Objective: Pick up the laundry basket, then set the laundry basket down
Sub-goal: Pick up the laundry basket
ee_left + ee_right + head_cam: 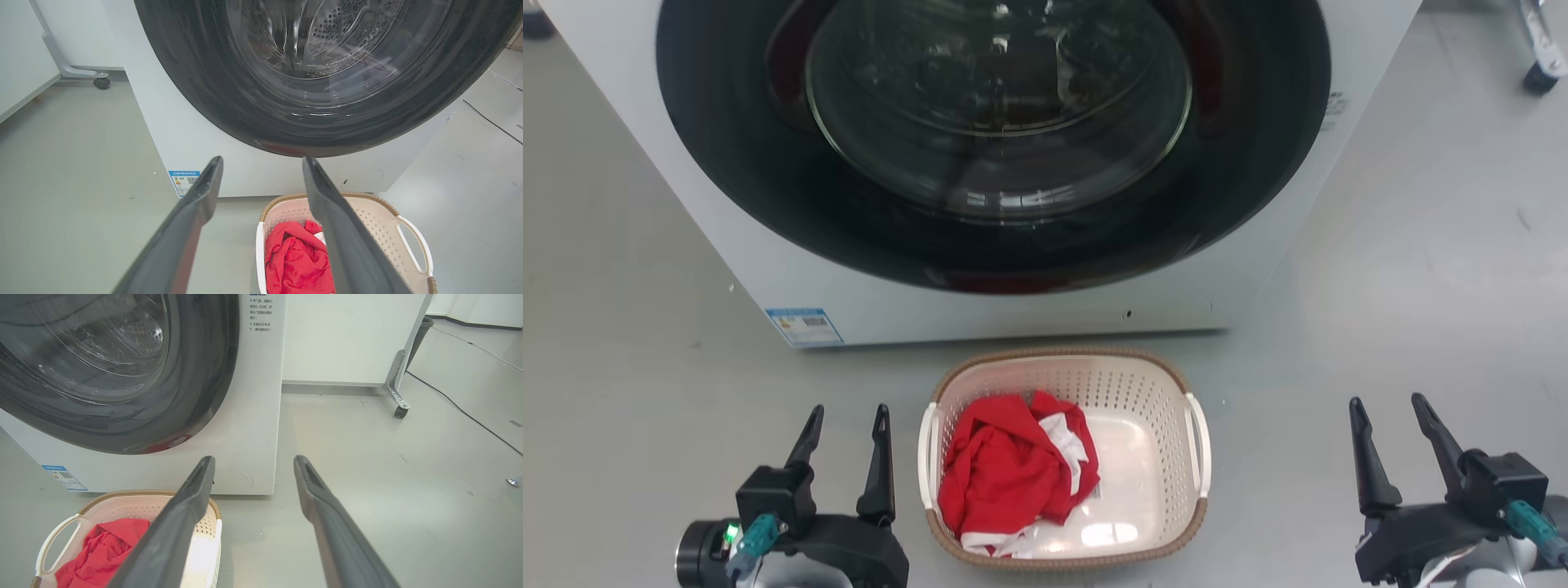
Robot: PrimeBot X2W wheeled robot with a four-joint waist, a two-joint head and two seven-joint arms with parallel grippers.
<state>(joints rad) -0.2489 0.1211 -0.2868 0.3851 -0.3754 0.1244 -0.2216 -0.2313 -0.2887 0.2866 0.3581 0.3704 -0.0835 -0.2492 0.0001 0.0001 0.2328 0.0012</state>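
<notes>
Room to move is widest on my right: grey floor (1445,269) runs open from the basket (1127,388) out past my right gripper (1387,402), which hangs well apart from the basket's right handle (1199,445). My left gripper (849,412) is much closer in, just beside the left handle (926,457) but not touching it, with open floor on its outer side. Both pairs of my fingers are spread apart and hold nothing.

The basket stands upright on the floor between my grippers, nearer the left one, right in front of the washer (1013,314). Its far rim lies near the washer's base, with a narrow strip of floor between. That is the tight edge. The near rim faces me.

In the head view the basket looks a little wider across than deep. Its long axis therefore seems to run left to right, parallel to the washer's front, with a handle at each end. Its mouth faces up. A red cloth (1005,465) with white patches lies bunched in the left half, and the pale bottom shows bare on the right.

Farther off, my right wrist view shows a caster leg (395,381) and a thin cable (466,413) on the floor, well apart from the basket.
</notes>
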